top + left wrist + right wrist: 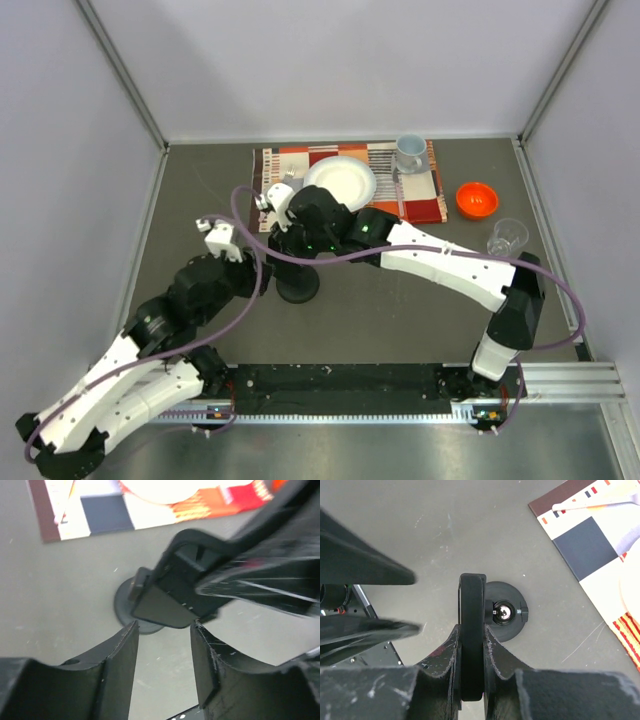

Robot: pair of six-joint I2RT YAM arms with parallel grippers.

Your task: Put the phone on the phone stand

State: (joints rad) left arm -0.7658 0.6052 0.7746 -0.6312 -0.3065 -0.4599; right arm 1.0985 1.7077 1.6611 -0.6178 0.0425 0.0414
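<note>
- Right wrist view: the right arm's fingers (496, 661) are closed on the phone (472, 600), one finger on each flat face. The phone is seen edge-on, a thin black bar that reaches forward past the fingertips.
- In the same view the phone stand (506, 614) sits on the grey tabletop (420, 520) below. Its round base and small cradle are just to the right of the phone's far end. I cannot tell if the phone touches the cradle.
- A patterned placemat (580, 545) lies at the right edge of this view, well apart from the stand.
- Left wrist view: the left arm's fingers (117, 665) stand apart with only tabletop between them, so they grip nothing.
- The phone hangs just beyond these fingertips with its dark flat face turned to the camera. It is tilted, and the blurred right arm's fingers hold it from the upper right.
- One lower corner of the phone is very near the tip of one left finger. Contact is not clear. The base of the stand shows behind the phone.
- Top view: both arms meet over the stand near the middle of the tabletop. The phone is hard to pick out among the black parts.
- A white plate (340, 180) and a cup (408, 152) are on the placemat. An orange bowl (477, 199) and a glass (508, 237) stand to the right.
</note>
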